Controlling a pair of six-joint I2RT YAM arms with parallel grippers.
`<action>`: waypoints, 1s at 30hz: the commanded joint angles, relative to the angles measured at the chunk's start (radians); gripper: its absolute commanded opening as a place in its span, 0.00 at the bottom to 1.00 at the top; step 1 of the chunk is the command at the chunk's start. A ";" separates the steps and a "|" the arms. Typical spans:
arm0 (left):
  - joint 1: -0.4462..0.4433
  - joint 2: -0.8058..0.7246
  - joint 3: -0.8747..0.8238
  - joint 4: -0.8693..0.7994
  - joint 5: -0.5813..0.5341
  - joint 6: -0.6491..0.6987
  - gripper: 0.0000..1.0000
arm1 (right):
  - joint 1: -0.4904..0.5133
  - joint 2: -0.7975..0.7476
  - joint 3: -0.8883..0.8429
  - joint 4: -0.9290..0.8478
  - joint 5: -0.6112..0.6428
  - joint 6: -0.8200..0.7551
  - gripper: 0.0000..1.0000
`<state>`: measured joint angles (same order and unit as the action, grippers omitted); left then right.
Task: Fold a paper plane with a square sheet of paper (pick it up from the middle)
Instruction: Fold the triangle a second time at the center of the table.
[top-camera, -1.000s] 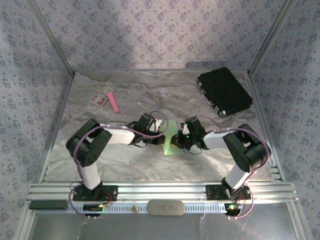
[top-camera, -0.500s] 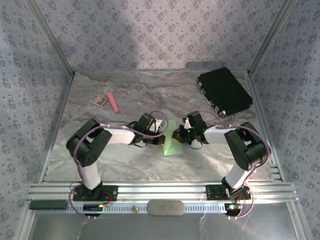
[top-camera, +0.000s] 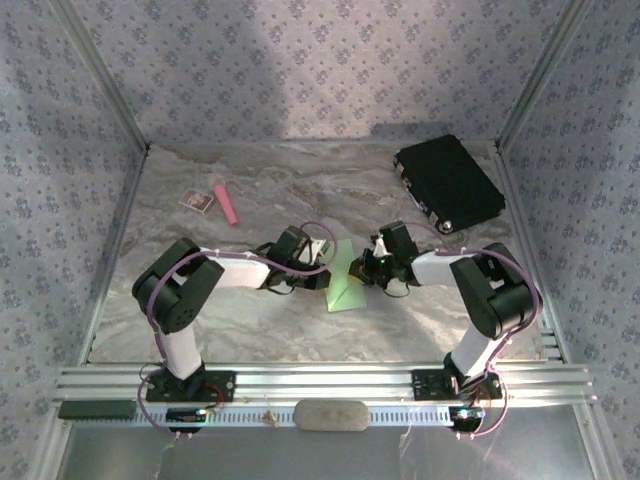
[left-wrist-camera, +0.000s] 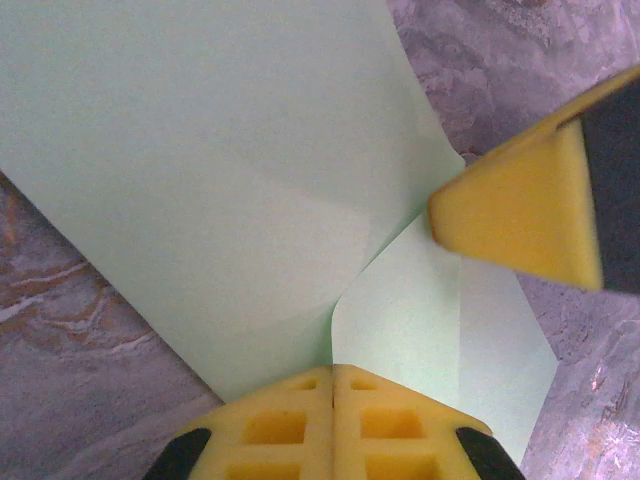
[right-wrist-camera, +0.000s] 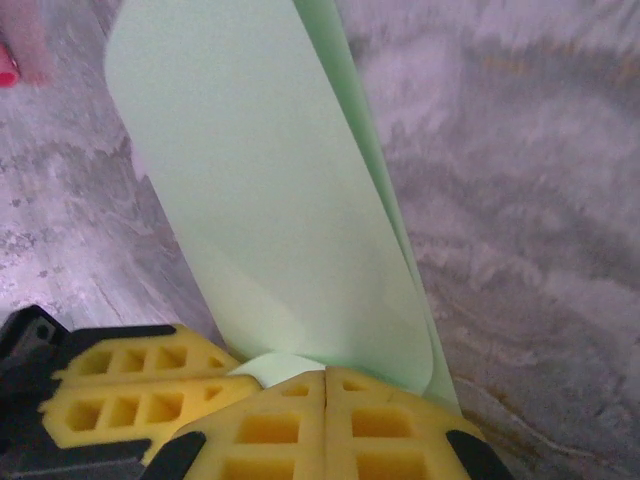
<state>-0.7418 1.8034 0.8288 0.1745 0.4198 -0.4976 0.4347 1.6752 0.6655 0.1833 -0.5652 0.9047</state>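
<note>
Near the middle of the tabletop (top-camera: 250, 330), the partly folded sheet of paper (left-wrist-camera: 200, 150) lies flat. The left gripper (left-wrist-camera: 333, 385) and right gripper (right-wrist-camera: 325, 385) each have shut jaws pressing down on it, probably steadying it for the next crease.

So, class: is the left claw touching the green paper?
Touching. In the left wrist view, the left claw is shut and pressing down on the green paper, whose fold runs straight to its closed tips.
</note>
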 joint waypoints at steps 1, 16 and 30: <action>-0.003 0.027 0.013 -0.059 0.005 0.021 0.00 | -0.022 0.014 0.017 -0.026 -0.011 -0.019 0.00; 0.002 0.013 -0.003 -0.053 -0.001 0.019 0.00 | -0.041 -0.105 -0.004 -0.056 -0.002 -0.060 0.00; 0.005 0.013 -0.001 -0.056 0.002 0.025 0.00 | 0.089 0.009 0.003 0.013 -0.034 0.016 0.00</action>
<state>-0.7414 1.8030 0.8288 0.1745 0.4194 -0.4969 0.5198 1.6669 0.6846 0.1902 -0.5922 0.9012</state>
